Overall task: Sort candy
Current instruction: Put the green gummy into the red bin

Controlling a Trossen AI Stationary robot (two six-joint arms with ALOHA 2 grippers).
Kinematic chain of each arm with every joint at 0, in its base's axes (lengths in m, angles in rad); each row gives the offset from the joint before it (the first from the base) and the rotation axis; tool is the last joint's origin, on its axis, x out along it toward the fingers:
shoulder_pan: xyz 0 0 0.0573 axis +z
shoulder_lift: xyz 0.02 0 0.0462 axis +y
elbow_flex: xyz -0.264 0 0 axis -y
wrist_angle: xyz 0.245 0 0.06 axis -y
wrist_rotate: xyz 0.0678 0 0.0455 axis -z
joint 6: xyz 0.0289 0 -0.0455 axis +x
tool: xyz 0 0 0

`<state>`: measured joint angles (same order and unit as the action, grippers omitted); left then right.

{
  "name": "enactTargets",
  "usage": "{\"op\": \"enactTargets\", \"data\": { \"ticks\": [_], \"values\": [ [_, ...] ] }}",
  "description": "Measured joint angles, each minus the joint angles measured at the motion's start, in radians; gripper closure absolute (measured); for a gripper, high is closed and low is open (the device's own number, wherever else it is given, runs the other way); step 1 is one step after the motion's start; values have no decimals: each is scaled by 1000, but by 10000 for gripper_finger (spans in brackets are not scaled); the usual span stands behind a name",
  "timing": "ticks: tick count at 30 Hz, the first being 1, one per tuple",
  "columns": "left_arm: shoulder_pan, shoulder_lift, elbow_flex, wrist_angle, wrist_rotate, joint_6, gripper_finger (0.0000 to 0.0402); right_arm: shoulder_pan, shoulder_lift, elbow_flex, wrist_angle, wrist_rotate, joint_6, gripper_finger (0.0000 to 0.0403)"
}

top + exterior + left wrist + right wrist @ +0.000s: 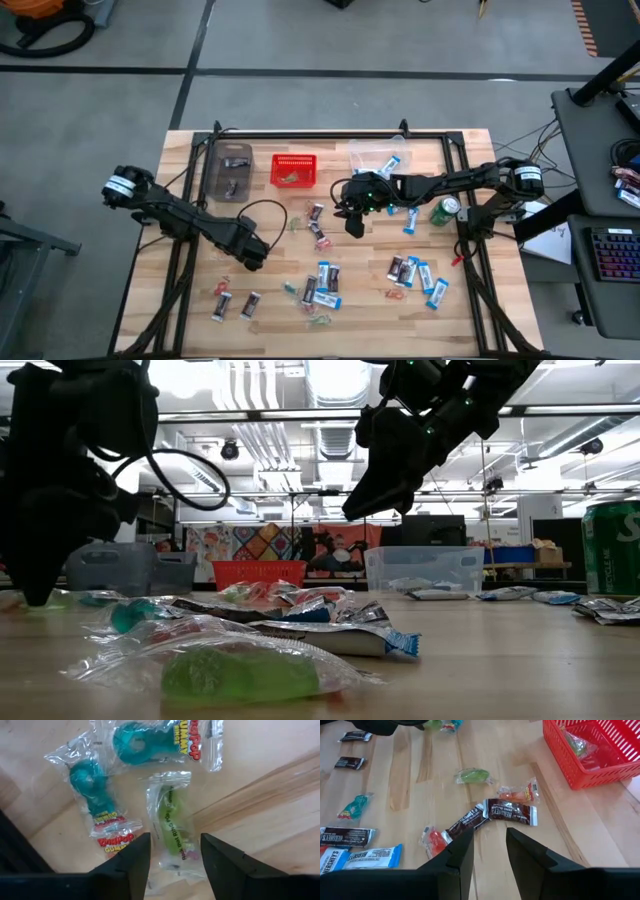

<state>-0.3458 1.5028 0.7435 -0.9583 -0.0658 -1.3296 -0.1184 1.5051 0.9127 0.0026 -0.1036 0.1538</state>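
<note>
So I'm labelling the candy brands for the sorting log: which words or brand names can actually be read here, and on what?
"Ring Pop GUMMY": teal ring gummy packet, left wrist view.
"Ring Pop GUMMY": second teal gummy packet.
"HERSHEY'S": dark brown mini bar, right wrist view.
"COOKIES": blue-and-white packet, only roughly legible.
Green gummy packet: print blurred.
Green can: lettering cut off.

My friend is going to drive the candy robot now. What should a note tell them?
Left gripper: open, empty, low over the table's front left, straddling a green gummy packet; two blue gummy packets lie beside it.
Right gripper: open, empty, hovering mid-table over two brown chocolate bars.
Done: some candy sits in the red basket, the grey bin and the clear bin at the back.
Left: most of the candy is loose on the table, including blue-and-white packets and more brown bars near the front. A green can stands at the right.
</note>
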Motion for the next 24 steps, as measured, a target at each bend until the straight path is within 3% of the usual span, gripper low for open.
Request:
{"op": "enactTargets", "data": {
  "ticks": [13, 20, 24],
  "values": [
    [-1, -1, 13, 6, 4, 19, 391, 0, 0, 0, -5, 0, 0, 299],
    [-11, -31, 121, 7, -8, 145, 396, 0, 0, 0, -11, 0, 0, 307],
    [-11, -62, 191, 29, -117, 263, 399, 0, 0, 0, -13, 0, 0, 304]
  ]
}}
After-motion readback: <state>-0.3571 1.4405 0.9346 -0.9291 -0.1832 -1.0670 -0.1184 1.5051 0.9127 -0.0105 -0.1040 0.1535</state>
